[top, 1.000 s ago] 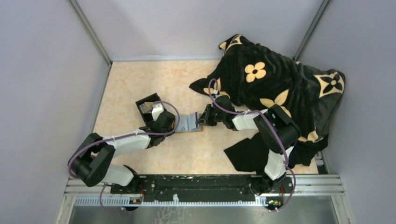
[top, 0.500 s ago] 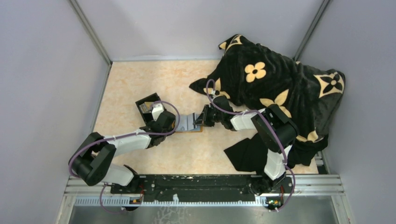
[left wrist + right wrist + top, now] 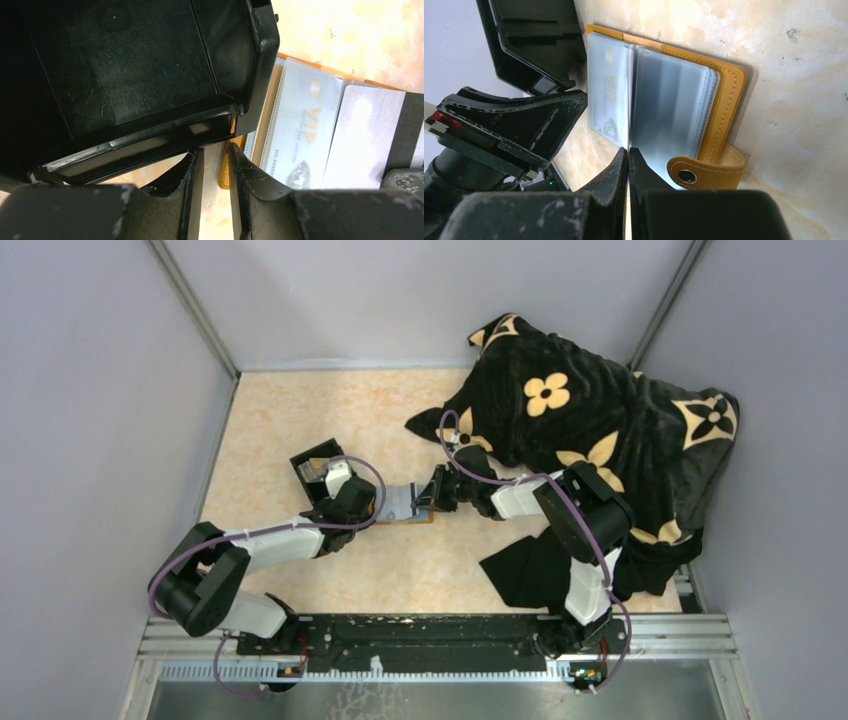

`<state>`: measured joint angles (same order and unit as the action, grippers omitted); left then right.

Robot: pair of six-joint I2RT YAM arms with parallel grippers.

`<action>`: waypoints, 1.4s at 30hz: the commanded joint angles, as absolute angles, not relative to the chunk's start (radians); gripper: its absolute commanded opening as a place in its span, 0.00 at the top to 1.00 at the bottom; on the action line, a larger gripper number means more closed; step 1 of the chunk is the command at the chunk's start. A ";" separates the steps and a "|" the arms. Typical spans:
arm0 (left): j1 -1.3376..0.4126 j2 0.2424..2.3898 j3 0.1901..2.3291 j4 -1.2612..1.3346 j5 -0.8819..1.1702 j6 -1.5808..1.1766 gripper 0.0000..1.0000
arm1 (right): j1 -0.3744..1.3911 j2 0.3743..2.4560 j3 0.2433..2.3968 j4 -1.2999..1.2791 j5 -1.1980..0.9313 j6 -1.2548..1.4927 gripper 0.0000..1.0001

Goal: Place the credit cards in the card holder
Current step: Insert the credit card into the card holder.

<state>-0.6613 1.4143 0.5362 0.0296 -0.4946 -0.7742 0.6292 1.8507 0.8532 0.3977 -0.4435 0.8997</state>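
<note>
The fingers of my right gripper (image 3: 628, 154) are pressed almost together on a thin silver credit card (image 3: 369, 132), which I see edge-on between them. The card lies over the clear pockets of the card holder (image 3: 725, 85), which is open flat on the tabletop (image 3: 804, 110), and it is not yet inside a pocket. One pocket already has a VIP card (image 3: 306, 127). My left gripper (image 3: 216, 157) shows a narrow gap with the holder's orange edge in it; I cannot tell if it clamps. The black box (image 3: 125, 65) is just beside. I judge this is the inserting step: next I must find a pocket mouth and slide the card in flat, without shifting the holder
</note>
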 commanded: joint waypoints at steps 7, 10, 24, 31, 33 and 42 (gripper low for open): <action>-0.664 1.466 0.512 -0.038 -0.445 -0.778 0.69 | 0.645 1.866 0.883 0.468 -0.452 0.910 1.00; -0.664 1.468 0.511 -0.035 -0.443 -0.779 0.70 | 0.644 1.874 0.881 0.474 -0.453 0.915 1.00; -0.664 1.470 0.502 -0.030 -0.436 -0.782 0.70 | 0.644 1.883 0.858 0.498 -0.444 0.940 1.00; -0.665 1.469 0.494 -0.025 -0.429 -0.787 0.71 | 0.645 1.894 0.853 0.517 -0.450 0.967 1.00; -0.665 1.471 0.494 -0.025 -0.427 -0.787 0.71 | 0.646 1.898 0.851 0.519 -0.450 0.976 1.00; -0.666 1.473 0.492 -0.022 -0.425 -0.788 0.71 | 0.647 1.918 0.817 0.592 -0.459 1.049 1.00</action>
<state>-0.6613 1.4311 0.5346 0.0711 -0.4885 -0.7750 0.6331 1.8996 0.8341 0.5060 -0.4480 1.0084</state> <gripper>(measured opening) 0.287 0.008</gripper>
